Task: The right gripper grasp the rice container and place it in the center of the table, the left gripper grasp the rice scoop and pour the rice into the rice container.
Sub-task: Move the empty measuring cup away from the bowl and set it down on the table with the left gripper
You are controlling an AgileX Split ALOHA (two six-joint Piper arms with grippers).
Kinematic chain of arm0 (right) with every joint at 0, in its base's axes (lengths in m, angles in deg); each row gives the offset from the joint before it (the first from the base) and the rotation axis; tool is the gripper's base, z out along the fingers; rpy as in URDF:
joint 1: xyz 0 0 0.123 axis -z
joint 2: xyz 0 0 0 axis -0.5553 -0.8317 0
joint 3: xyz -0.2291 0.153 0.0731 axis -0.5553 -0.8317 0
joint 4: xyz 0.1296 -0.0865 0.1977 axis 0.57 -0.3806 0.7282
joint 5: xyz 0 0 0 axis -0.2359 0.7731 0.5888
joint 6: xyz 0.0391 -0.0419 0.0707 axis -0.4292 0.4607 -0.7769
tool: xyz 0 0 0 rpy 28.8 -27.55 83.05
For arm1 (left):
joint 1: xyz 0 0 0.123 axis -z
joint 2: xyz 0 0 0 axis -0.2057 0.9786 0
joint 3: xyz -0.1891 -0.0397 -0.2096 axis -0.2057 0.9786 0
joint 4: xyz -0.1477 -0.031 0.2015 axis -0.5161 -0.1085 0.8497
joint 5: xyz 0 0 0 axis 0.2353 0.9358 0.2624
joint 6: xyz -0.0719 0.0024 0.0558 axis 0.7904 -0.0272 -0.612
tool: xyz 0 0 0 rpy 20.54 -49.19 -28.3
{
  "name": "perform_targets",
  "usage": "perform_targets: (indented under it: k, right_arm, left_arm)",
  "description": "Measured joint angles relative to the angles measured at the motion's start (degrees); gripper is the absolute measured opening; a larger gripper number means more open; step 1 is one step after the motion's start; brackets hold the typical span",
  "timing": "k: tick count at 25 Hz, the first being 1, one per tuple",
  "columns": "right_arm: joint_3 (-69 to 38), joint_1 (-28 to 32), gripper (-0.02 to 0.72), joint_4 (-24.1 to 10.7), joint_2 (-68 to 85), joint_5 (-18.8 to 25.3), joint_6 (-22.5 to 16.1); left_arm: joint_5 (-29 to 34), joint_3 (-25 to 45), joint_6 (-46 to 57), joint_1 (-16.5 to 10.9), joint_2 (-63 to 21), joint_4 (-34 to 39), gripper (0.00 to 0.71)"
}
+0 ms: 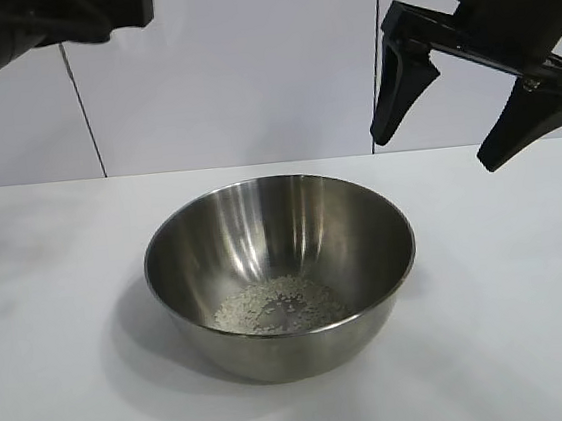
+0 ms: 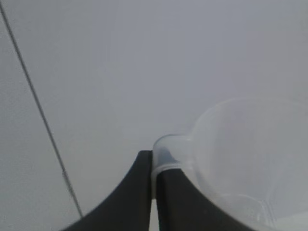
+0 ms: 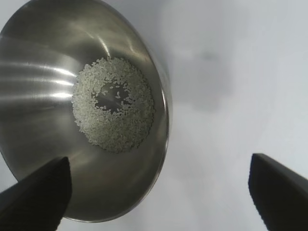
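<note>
Spreading bare and white beneath everything, the table (image 1: 69, 394) carries the rice container (image 1: 199, 244) near its middle, a ring of rice (image 1: 276, 306) already lying across the bowl's floor. Above and to the right of the bowl hangs the right gripper (image 1: 460, 141), fingers spread wide and holding nothing, tilted down towards the steel rim. At the upper left edge of the exterior view the left gripper (image 2: 154, 163) is clamped on the handle of the rice scoop (image 2: 245, 159), the clear cup looking empty and held well clear of the bowl. With the pour seemingly done, the scoop lies up and to the left of the container, nearer the left arm.
</note>
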Motion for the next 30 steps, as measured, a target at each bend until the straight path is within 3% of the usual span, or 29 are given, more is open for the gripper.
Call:
perform_targets:
  k: [5,10,14,24,30]
  right_arm:
    - [0.0,0.0,0.694,0.0,0.0,-0.2,0.0]
    - [0.0,0.0,0.694,0.0,0.0,-1.1,0.0]
    - [0.0,0.0,0.694,0.1,0.0,-1.4,0.0]
    - [0.0,0.0,0.694,0.2,0.0,-1.5,0.0]
    - [0.0,0.0,0.694,0.3,0.0,-1.7,0.0]
  left_arm:
    - [-1.4,9.7,5.0,-4.5,-0.1,0.9,0.012]
    - [-2.1,15.1,8.9,-9.8,-0.1,9.7,0.012]
    - [-2.9,15.6,10.4,-12.6,2.4,16.6,0.012]
    - [-3.4,15.2,17.1,-13.1,16.5,18.4,0.012]
    - [-3.3,11.5,17.5,-13.1,17.8,18.5,0.012]
